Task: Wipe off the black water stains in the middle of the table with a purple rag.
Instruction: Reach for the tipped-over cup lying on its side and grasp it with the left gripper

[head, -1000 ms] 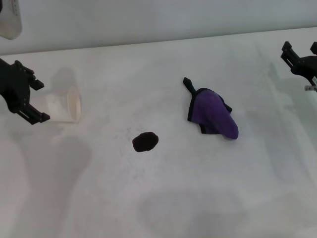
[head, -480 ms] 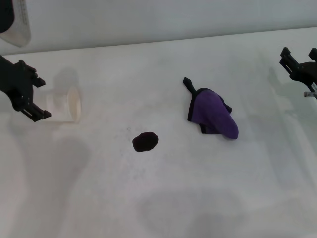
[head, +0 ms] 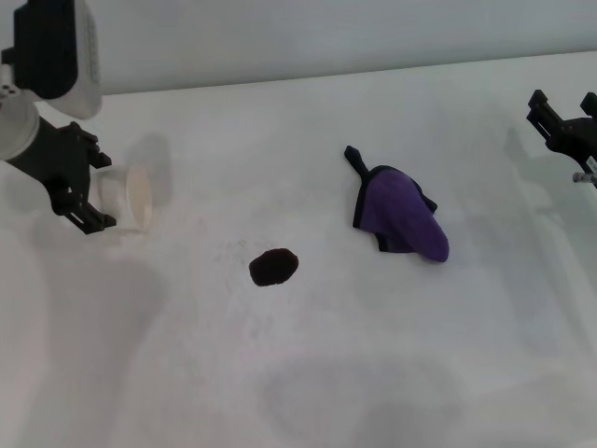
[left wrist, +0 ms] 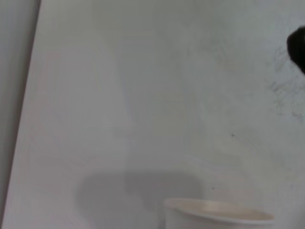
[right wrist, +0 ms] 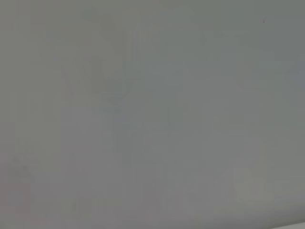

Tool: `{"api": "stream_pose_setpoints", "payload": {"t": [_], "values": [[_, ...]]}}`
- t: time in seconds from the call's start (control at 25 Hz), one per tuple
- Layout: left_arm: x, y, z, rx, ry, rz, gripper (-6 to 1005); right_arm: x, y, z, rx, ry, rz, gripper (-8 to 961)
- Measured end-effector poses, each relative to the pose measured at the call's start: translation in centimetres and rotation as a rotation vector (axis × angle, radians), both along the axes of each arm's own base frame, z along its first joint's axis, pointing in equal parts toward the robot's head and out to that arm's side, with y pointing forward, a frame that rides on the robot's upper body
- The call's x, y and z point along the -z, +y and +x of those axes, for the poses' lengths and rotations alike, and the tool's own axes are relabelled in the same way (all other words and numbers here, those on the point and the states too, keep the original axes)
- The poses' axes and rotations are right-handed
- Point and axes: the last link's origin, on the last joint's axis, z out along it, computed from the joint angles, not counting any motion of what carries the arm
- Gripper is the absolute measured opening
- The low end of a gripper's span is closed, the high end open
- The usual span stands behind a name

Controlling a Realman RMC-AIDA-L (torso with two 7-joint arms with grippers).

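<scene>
Two tools, both with jaws spread and empty. Rag [head: 403,217] lies just right of the stain [head: 273,267] mid-table [head: 373,373], long axis running back-left to front-right. My right tool [head: 564,114] is nearer it; my left tool [head: 86,191] hovers by the cup [head: 131,198].

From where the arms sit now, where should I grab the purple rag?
Grip the purple rag at its bunched, raised middle, from above, with the right gripper, which is nearer. The thin black tail lies flat, so it offers little to pinch. Nothing crowds it; the black water stain lies apart.
</scene>
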Motion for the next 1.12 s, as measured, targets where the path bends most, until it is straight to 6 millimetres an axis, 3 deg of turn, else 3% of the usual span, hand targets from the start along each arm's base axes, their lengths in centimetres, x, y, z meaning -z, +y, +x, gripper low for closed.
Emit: {"api": "stream_pose_setpoints", "payload": {"t": [0.68,1.12], "values": [[1.3,-0.8,-2.5,-0.034,-0.018,0.037,888,-0.2,0.2,-0.1,-0.007,0.003,0.007,841],[1.8,-0.9,-2.9,-0.064,-0.068,0.073,881,-0.1,0.0,0.0,-0.005,0.003,0.002,840]]}}
